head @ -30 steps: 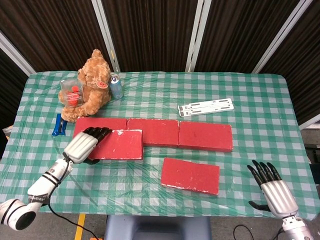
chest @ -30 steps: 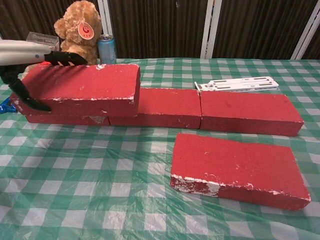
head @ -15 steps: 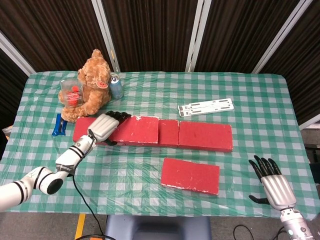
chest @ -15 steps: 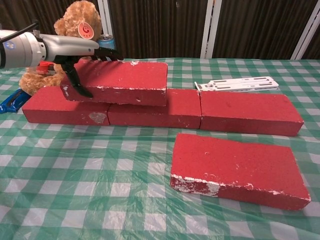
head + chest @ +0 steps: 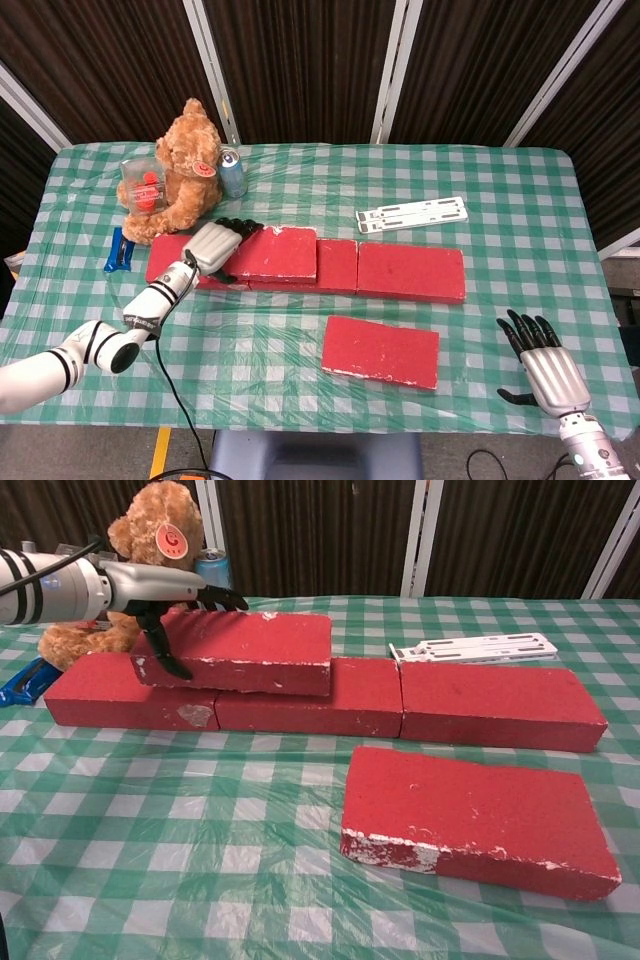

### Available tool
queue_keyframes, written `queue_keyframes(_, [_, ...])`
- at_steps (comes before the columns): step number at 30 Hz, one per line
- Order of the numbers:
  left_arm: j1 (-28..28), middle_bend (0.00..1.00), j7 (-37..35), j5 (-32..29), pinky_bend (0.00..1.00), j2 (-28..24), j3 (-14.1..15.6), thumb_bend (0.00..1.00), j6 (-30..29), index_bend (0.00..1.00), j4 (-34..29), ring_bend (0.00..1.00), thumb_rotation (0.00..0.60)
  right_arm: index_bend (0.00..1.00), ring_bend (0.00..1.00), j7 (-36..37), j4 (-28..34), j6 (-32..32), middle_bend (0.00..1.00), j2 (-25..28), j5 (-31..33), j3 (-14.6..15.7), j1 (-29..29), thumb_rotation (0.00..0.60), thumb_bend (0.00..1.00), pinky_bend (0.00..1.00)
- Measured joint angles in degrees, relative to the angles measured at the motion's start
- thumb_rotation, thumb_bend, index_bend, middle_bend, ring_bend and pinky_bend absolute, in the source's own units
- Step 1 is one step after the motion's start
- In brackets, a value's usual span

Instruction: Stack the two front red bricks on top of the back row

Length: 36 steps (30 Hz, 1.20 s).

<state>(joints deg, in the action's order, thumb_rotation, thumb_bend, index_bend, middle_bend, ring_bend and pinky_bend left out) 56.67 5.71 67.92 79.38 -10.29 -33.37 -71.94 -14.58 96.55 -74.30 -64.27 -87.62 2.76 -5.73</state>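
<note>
A red brick (image 5: 240, 650) is gripped at its left end by the left hand (image 5: 213, 246), fingers laid over the top face and the thumb pressed against the near side; the brick is seen lying on the back row of bricks (image 5: 330, 705), spanning the joint between that row's left and middle bricks, though whether its full weight is set down cannot be told. Beyond the left hand a teddy bear (image 5: 185, 170) is seated, with a drink can (image 5: 232, 172) just beside it and a clear plastic box (image 5: 144, 183) against its other side; a blue object (image 5: 119, 250) is seen near the worktop's edge, outboard of the left hand. The second front red brick (image 5: 480, 818) is left flat on the checked worktop (image 5: 300, 350), between the two hands and apart from the row. The right hand (image 5: 544, 367) is held open and empty near the worktop's near corner, fingers extended. A white slotted strip (image 5: 412, 214) is placed behind the row, well apart from both hands.
</note>
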Motion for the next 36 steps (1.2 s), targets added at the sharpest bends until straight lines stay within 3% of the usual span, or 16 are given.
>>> queue_keyframes(18, [0.2, 0.36, 3.0, -4.2, 0.30, -0.2, 1.7, 0.26, -0.4, 0.00, -0.9, 0.25, 0.600, 0.00, 0.00, -0.3, 0.2, 0.1, 0.00, 0.0, 0.2, 0.3, -0.3, 0.549, 0.09, 0.00])
queue_keyframes(24, [0.6, 0.15, 3.7, -5.8, 0.26, -0.4, 2.0, 0.26, 0.0, 0.00, -1.3, 0.10, 0.600, 0.00, 0.00, -0.7, 0.3, 0.4, 0.00, -0.1, 0.4, 0.5, -0.4, 0.549, 0.09, 0.00])
queue_keyframes(30, [0.6, 0.00, 4.1, -6.3, 0.23, -0.5, 2.3, 0.25, -0.1, 0.00, -1.3, 0.02, 0.600, 0.00, 0.00, -0.7, 0.3, 0.3, 0.00, -0.1, 0.5, 0.4, -0.4, 0.549, 0.09, 0.00])
queue_keyframes(36, [0.6, 0.00, 4.8, -6.7, 0.21, -0.9, 2.5, 0.25, -0.9, 0.00, -2.6, 0.00, 0.600, 0.00, 0.00, -0.5, 0.5, 0.1, 0.00, 0.1, 0.5, 0.5, -0.4, 0.549, 0.09, 0.00])
